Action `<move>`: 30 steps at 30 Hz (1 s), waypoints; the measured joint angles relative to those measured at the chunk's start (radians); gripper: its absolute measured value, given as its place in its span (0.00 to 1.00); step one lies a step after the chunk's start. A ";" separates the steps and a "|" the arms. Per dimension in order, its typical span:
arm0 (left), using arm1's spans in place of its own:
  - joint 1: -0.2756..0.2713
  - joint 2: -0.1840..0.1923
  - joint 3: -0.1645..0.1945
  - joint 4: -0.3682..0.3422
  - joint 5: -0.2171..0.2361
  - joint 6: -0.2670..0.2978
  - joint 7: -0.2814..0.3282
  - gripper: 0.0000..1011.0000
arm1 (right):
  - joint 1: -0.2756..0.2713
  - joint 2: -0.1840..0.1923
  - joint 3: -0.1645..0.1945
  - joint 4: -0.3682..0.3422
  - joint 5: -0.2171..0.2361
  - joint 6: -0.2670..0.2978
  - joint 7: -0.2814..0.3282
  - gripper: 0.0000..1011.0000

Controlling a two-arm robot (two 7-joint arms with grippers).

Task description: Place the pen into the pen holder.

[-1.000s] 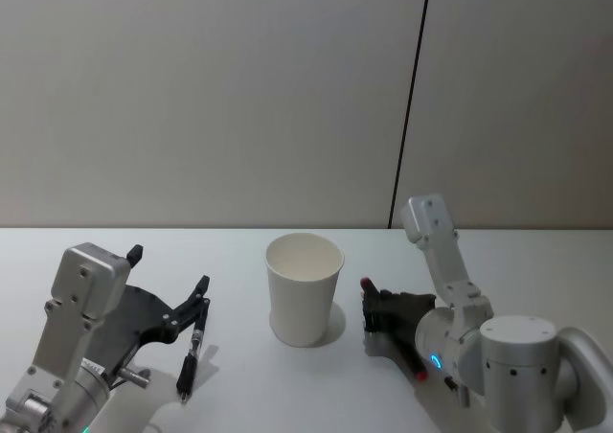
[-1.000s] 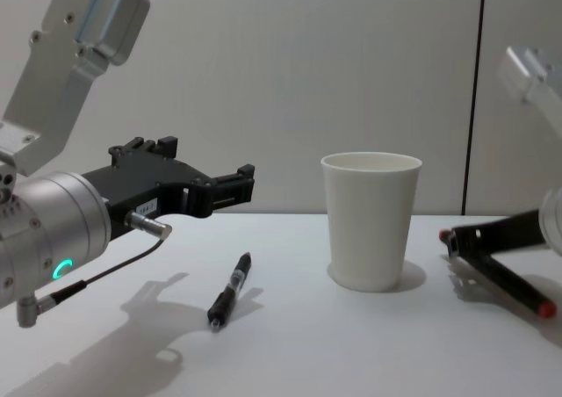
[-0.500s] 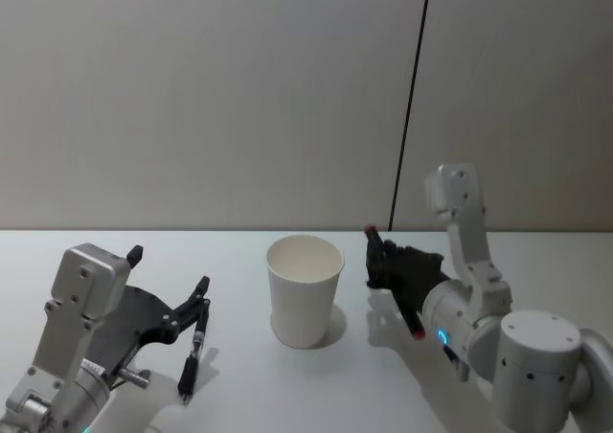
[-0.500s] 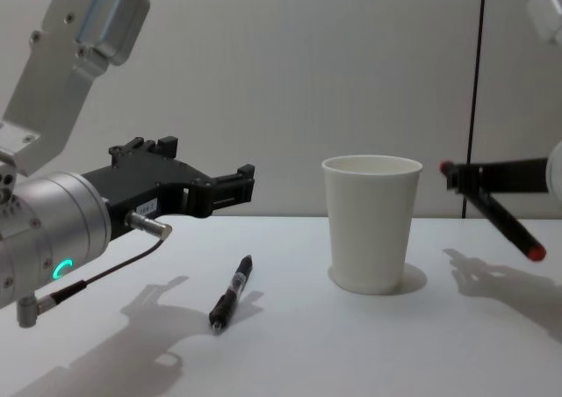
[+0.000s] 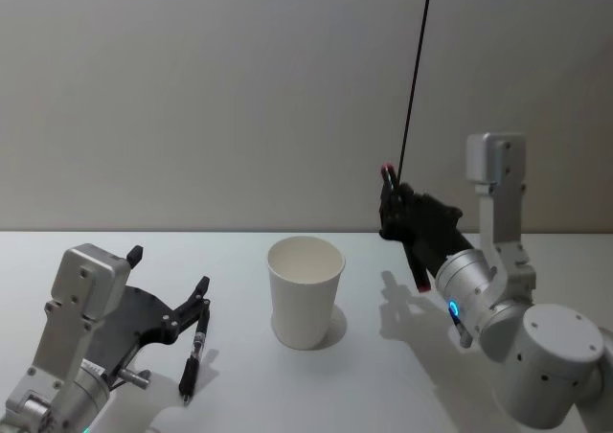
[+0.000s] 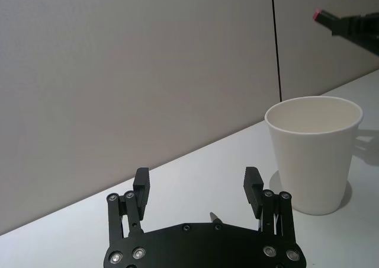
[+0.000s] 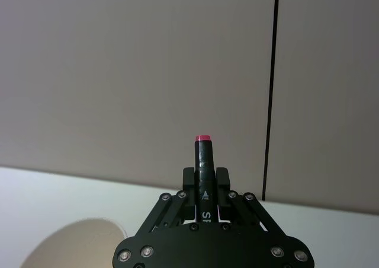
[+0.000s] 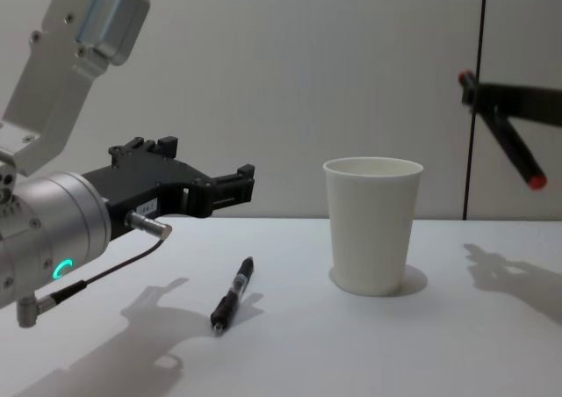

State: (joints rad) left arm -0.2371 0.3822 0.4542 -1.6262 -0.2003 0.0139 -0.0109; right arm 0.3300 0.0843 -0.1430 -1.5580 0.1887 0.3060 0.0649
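While right gripper [image 5: 392, 206], clamped on red-tipped pen [image 5: 416, 263], hangs above-right of holder [image 5: 305, 304]: centre over it, tilt pen upright, then release. Offset in depth unclear. Left gripper [image 6: 197, 182] spread open, idle near second pen [image 8: 230, 293].

Head view: set high, faces fwd and down over the table [image 5: 239, 395] to the wall [image 5: 192, 98], mid-range; takes in the pen holder [image 5: 305, 294] between the jaws of the left gripper [image 5: 169, 268] and the right gripper [image 5: 391, 213]. Chest view: set lower, faces level across the table, nearer; shares w/ head view the pen holder and the black pen [image 8: 230, 293] below the left jaws. Left wrist view: faces out past spread jaws, close; pen holder just beyond. Right wrist view: faces along jaws clamped on the red-capped pen [image 7: 204, 161]; pen holder's rim to one side.
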 joint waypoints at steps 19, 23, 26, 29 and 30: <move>0.000 0.000 0.000 0.000 0.000 0.000 0.000 0.99 | 0.000 -0.031 0.021 -0.005 0.019 -0.192 0.041 0.20; 0.000 0.000 0.000 0.000 0.000 0.000 0.000 0.99 | -0.003 -0.033 0.009 -0.004 0.029 -0.208 0.065 0.20; 0.000 0.000 0.000 0.000 0.000 0.000 0.000 0.99 | -0.004 -0.034 -0.004 0.002 0.037 -0.231 0.090 0.20; 0.000 0.000 0.000 0.000 0.000 0.000 0.000 0.99 | -0.004 -0.035 -0.018 0.012 0.046 -0.256 0.115 0.20; 0.000 0.000 0.000 0.000 0.000 0.000 0.000 0.99 | -0.004 -0.035 -0.021 0.014 0.049 -0.264 0.125 0.20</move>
State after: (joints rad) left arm -0.2371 0.3821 0.4542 -1.6262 -0.2004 0.0139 -0.0109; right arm 0.3259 0.0495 -0.1643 -1.5440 0.2381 0.0417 0.1896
